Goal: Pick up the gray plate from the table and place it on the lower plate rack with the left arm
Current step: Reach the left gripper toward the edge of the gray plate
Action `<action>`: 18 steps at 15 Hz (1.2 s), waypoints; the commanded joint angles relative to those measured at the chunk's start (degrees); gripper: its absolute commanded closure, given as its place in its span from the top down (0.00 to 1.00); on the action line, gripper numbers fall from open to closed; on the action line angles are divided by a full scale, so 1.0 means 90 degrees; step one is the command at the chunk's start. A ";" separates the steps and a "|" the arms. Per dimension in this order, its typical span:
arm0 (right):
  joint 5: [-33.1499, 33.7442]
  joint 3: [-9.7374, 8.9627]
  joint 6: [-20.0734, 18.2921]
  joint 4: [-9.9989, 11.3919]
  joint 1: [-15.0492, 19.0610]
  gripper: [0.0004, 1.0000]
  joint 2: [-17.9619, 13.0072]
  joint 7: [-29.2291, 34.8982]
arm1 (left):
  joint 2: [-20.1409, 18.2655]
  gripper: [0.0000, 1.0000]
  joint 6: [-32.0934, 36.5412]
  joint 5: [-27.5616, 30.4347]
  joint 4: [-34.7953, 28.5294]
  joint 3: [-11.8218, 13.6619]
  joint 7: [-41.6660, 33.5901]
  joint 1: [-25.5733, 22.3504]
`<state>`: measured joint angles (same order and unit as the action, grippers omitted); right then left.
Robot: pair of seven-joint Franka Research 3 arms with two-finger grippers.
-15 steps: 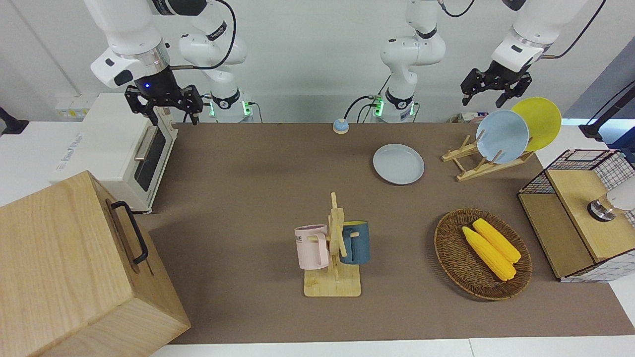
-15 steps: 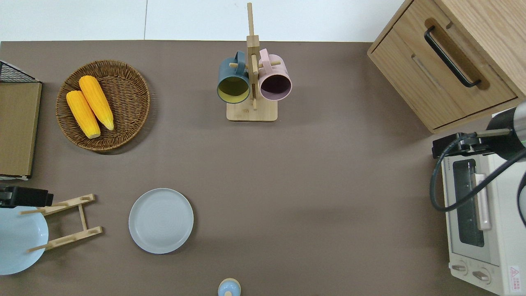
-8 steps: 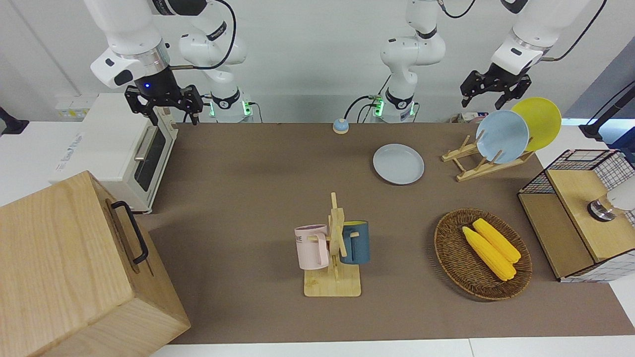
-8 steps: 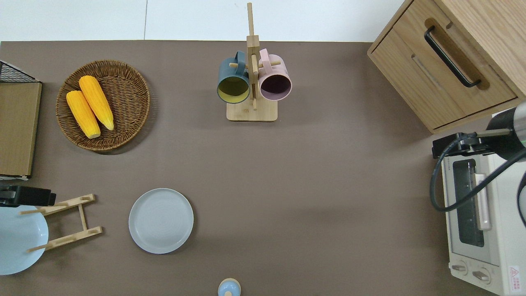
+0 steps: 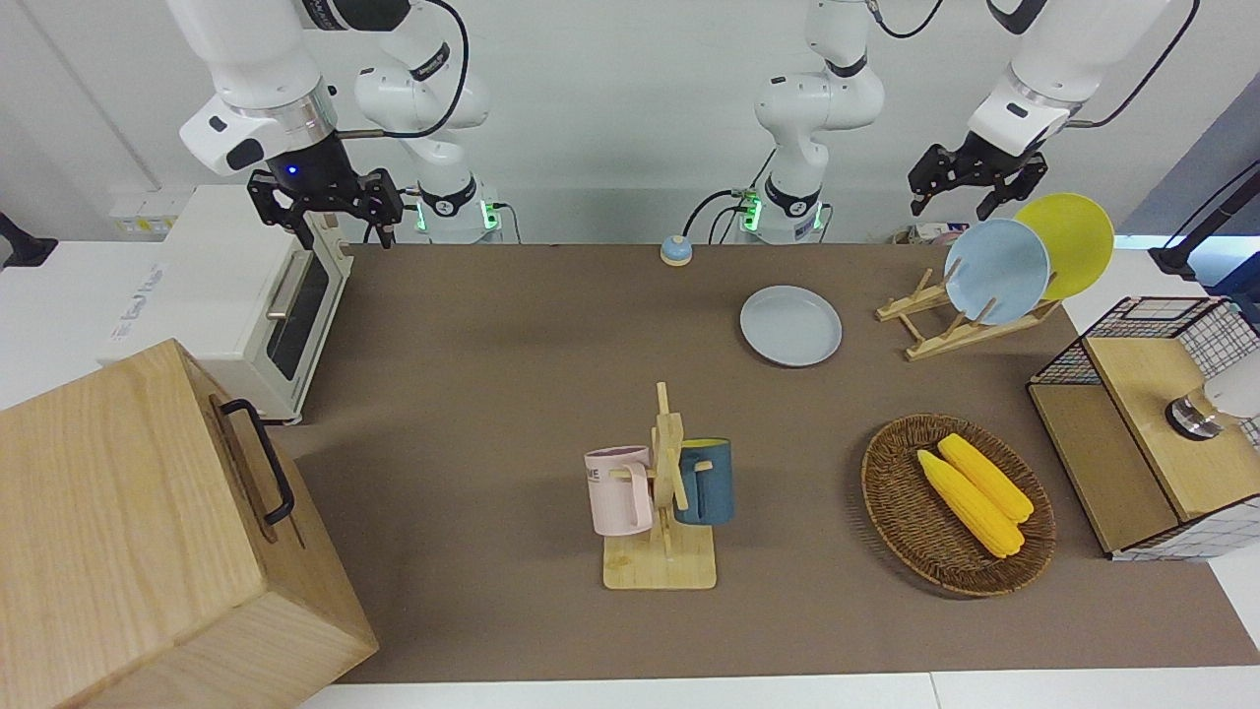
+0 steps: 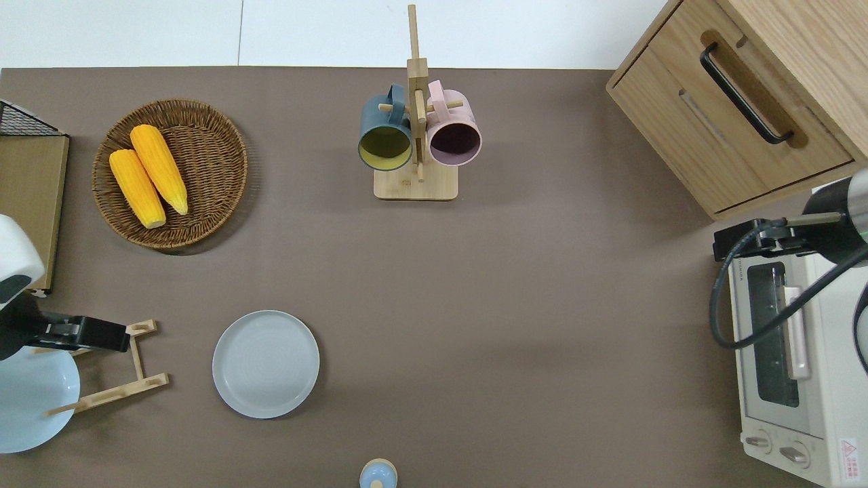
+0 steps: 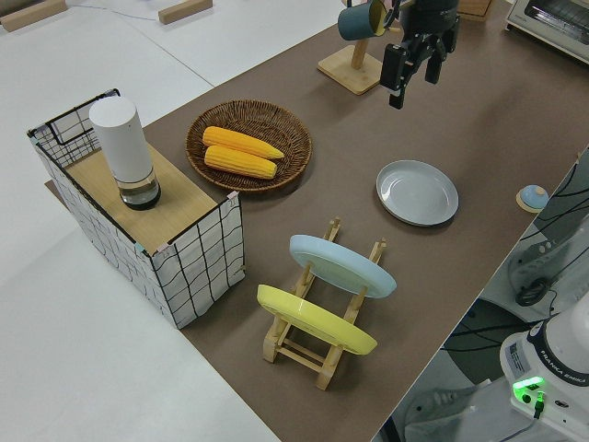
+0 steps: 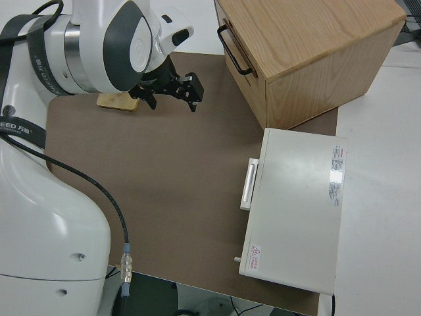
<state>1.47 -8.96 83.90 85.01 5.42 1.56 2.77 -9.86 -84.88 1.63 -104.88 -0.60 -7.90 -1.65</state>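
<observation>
The gray plate (image 5: 790, 325) lies flat on the brown table mat, also in the overhead view (image 6: 266, 364) and the left side view (image 7: 417, 192). Beside it, toward the left arm's end, stands the light-wood plate rack (image 5: 930, 330) (image 6: 95, 400) (image 7: 317, 354). It holds a light blue plate (image 5: 996, 271) and a yellow plate (image 5: 1068, 241) in its upper slots; the lower slots nearest the gray plate are bare. My left gripper (image 5: 953, 200) (image 6: 88, 334) (image 7: 412, 74) is open, empty, up in the air over the rack's lower end. My right gripper (image 5: 335, 225) (image 8: 174, 92) is open and parked.
A wicker basket with two corn cobs (image 5: 970, 497) lies farther from the robots than the rack. A wire-framed wooden shelf (image 5: 1132, 433), a mug stand with two mugs (image 5: 661, 492), a small bell (image 5: 675, 250), a toaster oven (image 5: 246, 295) and a wooden drawer box (image 5: 148, 532) also stand here.
My left gripper has come down a little and shifted toward the gray plate; its white wrist now shows in the overhead view. The right arm and all objects have not moved.
</observation>
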 commanded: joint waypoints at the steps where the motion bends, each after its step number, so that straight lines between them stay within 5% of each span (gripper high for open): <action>1: -0.0017 0.0038 -0.0006 -0.0041 -0.0046 0.98 0.0002 0.0025 | -0.0671 1.00 -0.1112 0.0063 -0.1370 -0.0099 0.0496 0.0105; 4: -0.0017 0.0038 -0.0006 -0.0041 -0.0046 0.98 0.0012 0.0025 | -0.0946 1.00 -0.1827 0.0063 -0.2271 -0.0187 0.0507 0.0105; 18: -0.0017 0.0038 -0.0006 -0.0041 -0.0046 0.98 0.0002 0.0025 | -0.1005 1.00 -0.4483 0.0073 -0.4567 -0.0217 0.0527 0.0291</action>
<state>1.47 -8.96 83.90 85.01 5.42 1.56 2.77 -16.79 -119.99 1.84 -140.52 -2.91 -4.11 -0.36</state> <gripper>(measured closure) 0.013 0.000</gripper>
